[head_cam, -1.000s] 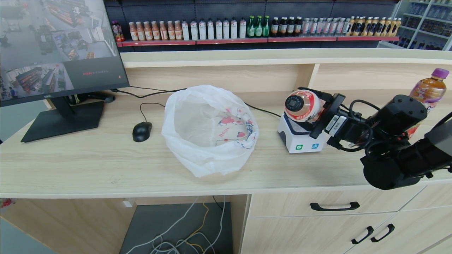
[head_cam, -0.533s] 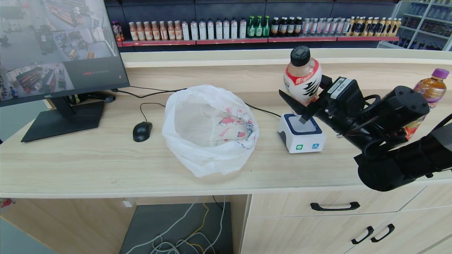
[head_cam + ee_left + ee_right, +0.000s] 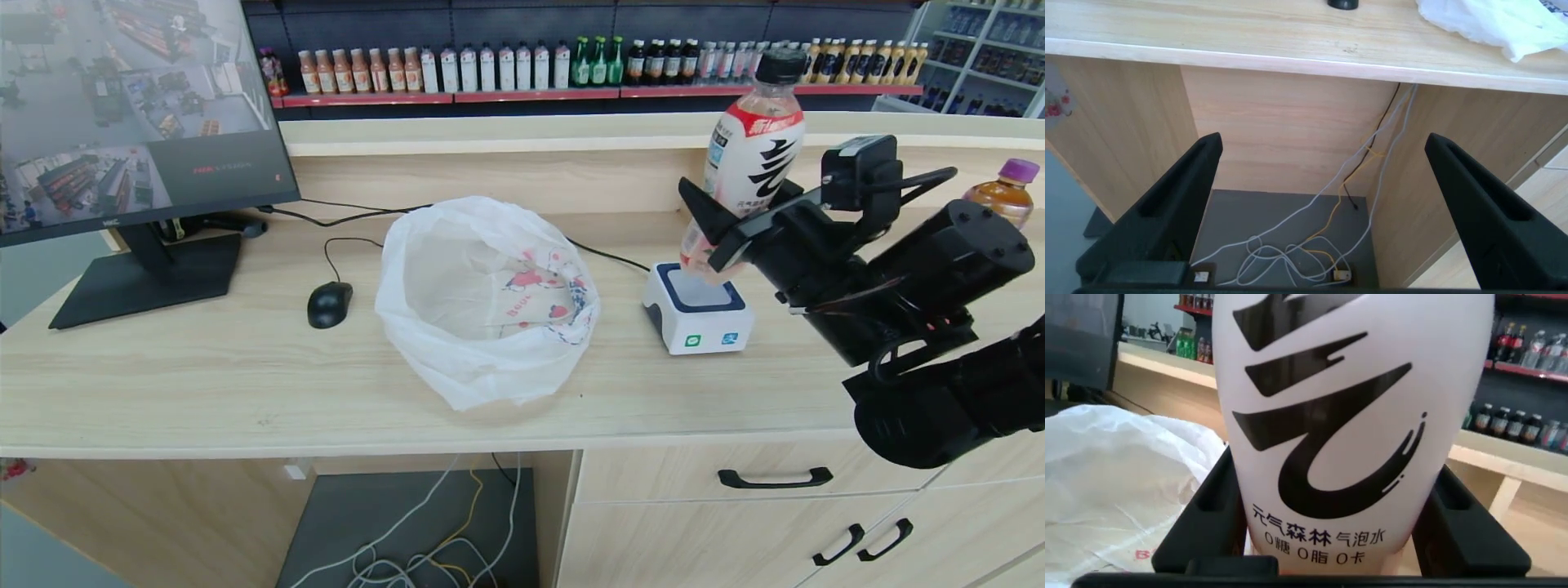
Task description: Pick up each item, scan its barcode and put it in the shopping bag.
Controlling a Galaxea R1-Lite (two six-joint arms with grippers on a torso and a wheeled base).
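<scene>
Holding the bottle [image 3: 749,147] near upright, my right pincer [image 3: 704,227] is clamped on it just above the scanner [image 3: 694,317]. The shopping bag [image 3: 457,359] lies left, mouth open. I judge the right arm nearer.

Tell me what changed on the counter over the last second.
The right gripper, shut on the drink bottle, turned it from lying cap-forward over the scanner to standing upright, and raised it and carried it a little toward the robot's right. Its base now hangs just above the scanner. The shopping bag, mouse, scanner and purple-capped bottle stayed where they were.
</scene>
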